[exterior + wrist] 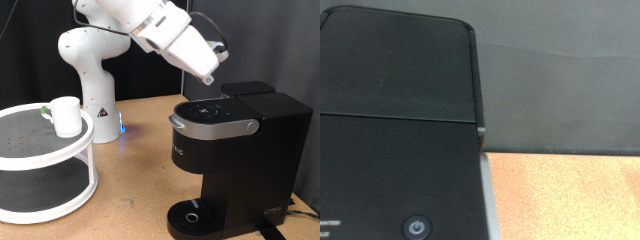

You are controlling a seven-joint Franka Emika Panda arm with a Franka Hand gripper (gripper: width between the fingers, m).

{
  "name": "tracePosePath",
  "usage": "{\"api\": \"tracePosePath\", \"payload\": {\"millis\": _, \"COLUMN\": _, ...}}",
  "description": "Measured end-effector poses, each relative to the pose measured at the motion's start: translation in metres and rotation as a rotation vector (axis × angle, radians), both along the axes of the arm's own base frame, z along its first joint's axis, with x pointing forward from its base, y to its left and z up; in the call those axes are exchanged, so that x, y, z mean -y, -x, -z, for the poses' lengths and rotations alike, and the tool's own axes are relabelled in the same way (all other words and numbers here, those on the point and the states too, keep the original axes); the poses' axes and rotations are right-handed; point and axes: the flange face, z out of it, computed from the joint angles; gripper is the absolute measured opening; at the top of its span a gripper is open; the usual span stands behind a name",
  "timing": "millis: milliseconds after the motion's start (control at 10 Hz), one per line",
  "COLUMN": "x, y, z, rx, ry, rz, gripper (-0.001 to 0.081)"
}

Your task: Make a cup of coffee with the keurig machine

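Hovering above the keurig machine [232, 150], the gripper [207, 78] sits just over the lid's rear; fingertips too blurred to resolve, so spread or pressed together: cannot tell. Wrist view shows the machine's black top panel and its power button [416, 227], with no fingers in frame. Lid appears closed, silver handle [212, 127] facing the exterior view's left. The cup [66, 116] stands well apart on the upper tier of the white rack [45, 160], not on the drip tray [193, 217]. Judgement: any lid contact should be centred on the handle arch and vertical, avoiding the buttons. Wooden surface [135, 180] carries everything.
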Motion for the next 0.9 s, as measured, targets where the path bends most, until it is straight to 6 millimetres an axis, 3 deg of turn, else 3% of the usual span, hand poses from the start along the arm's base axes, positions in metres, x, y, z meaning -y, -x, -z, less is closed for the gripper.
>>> {"api": "tracePosePath", "payload": {"millis": 500, "x": 0.026, "y": 0.054, "z": -0.002, "rx": -0.167, "ry": -0.046, "rz": -0.055, "gripper": 0.0001}}
{"api": "tracePosePath", "payload": {"millis": 600, "x": 0.026, "y": 0.054, "z": -0.002, "rx": -0.166, "ry": -0.045, "rz": -0.055, "gripper": 0.0001}}
{"api": "tracePosePath", "payload": {"millis": 900, "x": 0.03, "y": 0.049, "z": 0.008, "rx": -0.07, "ry": -0.056, "rz": 0.203, "gripper": 0.0001}}
